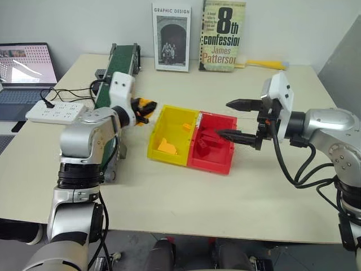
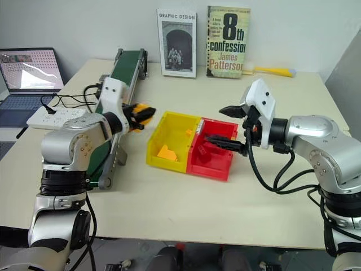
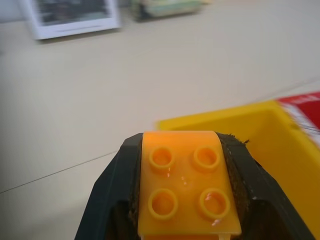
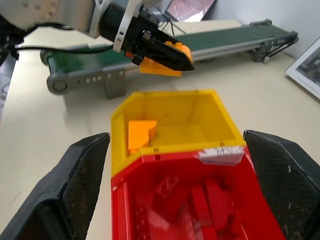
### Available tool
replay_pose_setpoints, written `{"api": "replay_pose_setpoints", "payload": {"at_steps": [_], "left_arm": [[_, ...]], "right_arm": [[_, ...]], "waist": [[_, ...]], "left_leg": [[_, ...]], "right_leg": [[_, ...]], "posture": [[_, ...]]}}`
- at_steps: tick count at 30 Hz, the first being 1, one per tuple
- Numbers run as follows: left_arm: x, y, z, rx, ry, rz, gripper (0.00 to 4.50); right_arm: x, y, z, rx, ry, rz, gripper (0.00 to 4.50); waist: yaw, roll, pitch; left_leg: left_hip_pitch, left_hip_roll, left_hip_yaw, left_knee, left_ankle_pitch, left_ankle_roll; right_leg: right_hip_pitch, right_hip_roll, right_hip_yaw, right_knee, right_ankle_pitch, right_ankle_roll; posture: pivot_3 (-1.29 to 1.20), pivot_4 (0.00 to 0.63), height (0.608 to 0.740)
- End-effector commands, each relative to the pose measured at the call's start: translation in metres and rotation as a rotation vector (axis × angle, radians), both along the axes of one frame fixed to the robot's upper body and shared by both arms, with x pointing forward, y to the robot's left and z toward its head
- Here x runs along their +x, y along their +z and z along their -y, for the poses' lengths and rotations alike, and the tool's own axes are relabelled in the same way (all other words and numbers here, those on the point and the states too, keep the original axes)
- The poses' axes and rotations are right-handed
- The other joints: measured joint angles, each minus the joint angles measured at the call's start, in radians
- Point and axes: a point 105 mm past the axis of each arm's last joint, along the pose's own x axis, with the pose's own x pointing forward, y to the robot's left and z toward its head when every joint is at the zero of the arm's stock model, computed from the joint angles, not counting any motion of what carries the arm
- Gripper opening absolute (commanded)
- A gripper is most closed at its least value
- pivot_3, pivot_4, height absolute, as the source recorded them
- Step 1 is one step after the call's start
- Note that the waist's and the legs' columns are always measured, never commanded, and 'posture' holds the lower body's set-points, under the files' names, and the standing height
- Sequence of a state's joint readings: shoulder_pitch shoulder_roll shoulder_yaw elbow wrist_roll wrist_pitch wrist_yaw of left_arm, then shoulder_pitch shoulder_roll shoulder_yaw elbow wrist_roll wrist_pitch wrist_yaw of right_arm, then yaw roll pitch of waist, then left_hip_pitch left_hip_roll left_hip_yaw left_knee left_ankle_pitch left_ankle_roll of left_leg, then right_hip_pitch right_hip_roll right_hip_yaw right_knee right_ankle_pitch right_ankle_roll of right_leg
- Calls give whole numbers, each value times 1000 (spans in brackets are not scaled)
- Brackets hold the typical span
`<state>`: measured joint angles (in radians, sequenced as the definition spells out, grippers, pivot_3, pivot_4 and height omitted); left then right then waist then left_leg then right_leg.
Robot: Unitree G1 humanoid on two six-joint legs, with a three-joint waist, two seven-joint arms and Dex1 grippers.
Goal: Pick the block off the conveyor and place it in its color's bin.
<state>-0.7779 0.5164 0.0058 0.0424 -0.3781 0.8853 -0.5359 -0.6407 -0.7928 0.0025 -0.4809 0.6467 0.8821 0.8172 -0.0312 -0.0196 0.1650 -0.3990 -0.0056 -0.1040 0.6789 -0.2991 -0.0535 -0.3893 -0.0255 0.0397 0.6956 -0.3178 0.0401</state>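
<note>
I see my left gripper (image 1: 145, 107) closed on the block (image 3: 184, 187), a small orange brick pinched studs-up between the two black fingers. It hangs in the air between the conveyor (image 2: 121, 73) and the yellow bin (image 1: 169, 135), just short of the bin's near wall and not yet over the opening. My right gripper (image 1: 240, 119) hovers above the red bin (image 1: 217, 158), jaws wide apart and holding nothing. The two bins are joined side by side. The yellow one has orange pieces in it; the red one holds dark red bricks (image 4: 200, 200).

Risks, as I judge them: if I let go now, the block drops on the table (image 1: 169, 197) outside the bin or bounces off the rim. If I carry it too far across, it could land in the red bin. The left fingers could also bump the yellow wall and shove both bins.
</note>
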Motion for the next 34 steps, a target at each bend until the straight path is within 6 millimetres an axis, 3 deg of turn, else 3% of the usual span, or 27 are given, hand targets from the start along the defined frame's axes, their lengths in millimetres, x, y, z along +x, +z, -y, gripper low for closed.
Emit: {"api": "replay_pose_setpoints", "payload": {"at_steps": [1,6,8,9,15,19,28,34], "left_arm": [[-9,-4,27,71,-131,20,1537],[-7,-16,38,86,-173,13,1537],[-5,-16,41,79,-183,17,2238],[-4,-16,42,74,-186,19,2293],[-2,-12,39,73,-193,27,3668],[-5,-6,27,81,-190,35,4451],[-32,23,-28,208,-244,114,4451],[-49,26,-47,302,-302,109,4451]], "right_arm": [[-11,-1,-2,-53,19,49,4500],[-13,-3,-1,-57,0,54,4500],[-13,-3,0,-54,-7,56,4500],[-13,-3,0,-54,-10,56,4500],[-11,-1,2,-51,-30,69,4500],[-7,1,4,-51,-37,75,4500],[8,4,21,-85,-84,98,4500],[14,4,32,-108,-91,97,4500]], "waist": [[-2,0,0],[-1,0,0],[1,0,0],[1,0,0],[1,0,0],[1,0,0],[-1,0,0],[-1,1,0]], "left_leg": [[0,0,1,0,0,0],[1,0,1,0,0,0],[0,0,0,0,0,0],[0,0,0,0,0,0],[0,0,0,0,0,0],[0,0,0,0,0,0],[0,0,0,0,0,0],[1,1,0,0,0,0]], "right_leg": [[0,0,0,0,0,0],[0,2,1,1,0,0],[0,1,1,0,0,0],[0,1,1,0,0,0],[0,1,0,0,0,0],[0,1,0,0,0,0],[0,2,1,0,0,0],[0,1,0,0,0,0]], "posture": [[0,150,740],[0,150,740],[0,150,740],[0,150,740],[0,150,740],[0,150,740],[0,150,740],[0,150,740]]}}
